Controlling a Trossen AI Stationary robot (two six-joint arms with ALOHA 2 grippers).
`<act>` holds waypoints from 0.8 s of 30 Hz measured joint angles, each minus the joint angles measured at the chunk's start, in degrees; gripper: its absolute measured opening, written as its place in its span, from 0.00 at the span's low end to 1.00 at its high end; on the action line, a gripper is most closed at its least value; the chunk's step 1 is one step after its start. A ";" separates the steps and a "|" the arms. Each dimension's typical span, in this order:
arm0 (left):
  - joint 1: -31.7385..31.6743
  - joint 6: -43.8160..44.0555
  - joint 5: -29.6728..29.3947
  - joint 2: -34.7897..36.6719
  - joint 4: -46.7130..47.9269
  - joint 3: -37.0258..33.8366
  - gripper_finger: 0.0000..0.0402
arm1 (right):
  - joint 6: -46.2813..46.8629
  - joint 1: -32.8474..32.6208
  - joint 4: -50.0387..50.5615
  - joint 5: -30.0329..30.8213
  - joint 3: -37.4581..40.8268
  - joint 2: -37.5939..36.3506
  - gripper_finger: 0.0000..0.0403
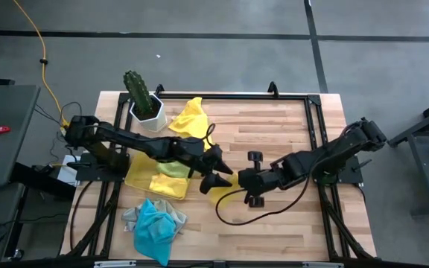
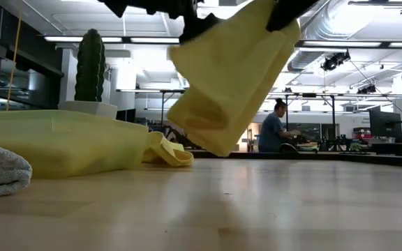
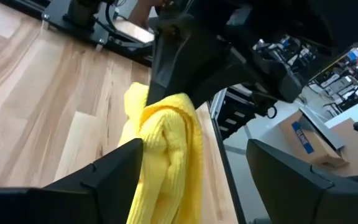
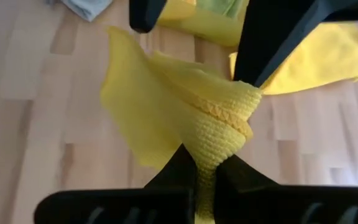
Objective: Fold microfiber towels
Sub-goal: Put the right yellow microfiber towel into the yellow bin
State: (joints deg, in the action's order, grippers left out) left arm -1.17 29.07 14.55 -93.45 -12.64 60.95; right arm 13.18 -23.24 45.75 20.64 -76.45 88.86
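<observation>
A yellow microfiber towel (image 2: 232, 77) is hanging bunched above the middle of the wooden table (image 1: 274, 134), clear of the surface in the low view. The right gripper (image 4: 205, 163) is pinching it: its fingers are closed on a thick gathered fold of cloth, with loose layers draping below. The left gripper (image 3: 194, 171) is sitting just beside the same towel with its fingers spread apart; the cloth is lying between them, apparently ungripped.

Around this, a translucent yellow tray (image 1: 141, 177) is resting to the left of the grippers, with a lime green towel (image 1: 171, 170) lying in it. Another yellow towel (image 1: 190, 119) is lying crumpled near the far edge, next to a potted cactus (image 1: 141, 97). A turquoise towel (image 1: 155, 227) is lying heaped on a grey towel (image 1: 131, 218) near the front left edge. A person (image 2: 271, 129) is sitting in the room beyond the table.

Risks, as judged: the towel is hanging from a single pinch on a bunched wad, so layers could be slipping out unevenly and spoiling any fold. If lowered as it is, the cloth would probably be landing crumpled. The open left fingers could also be snagging a loose layer when moving.
</observation>
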 joint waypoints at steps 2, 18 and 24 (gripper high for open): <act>0.00 0.78 -0.15 0.00 -0.42 0.09 0.69 | -1.58 0.00 0.75 0.57 -0.73 -0.10 0.00; 1.02 2.26 -2.66 -0.07 -1.34 0.06 0.69 | -6.40 0.80 -1.20 2.62 -0.82 -4.19 0.00; 2.71 0.50 -2.66 -0.07 -2.65 0.06 0.69 | -3.79 2.80 -1.46 2.76 -0.82 -4.24 0.00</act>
State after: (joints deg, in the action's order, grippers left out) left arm 1.54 29.57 11.88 -93.51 -15.29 61.01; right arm 9.39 -20.44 44.29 23.40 -77.28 84.62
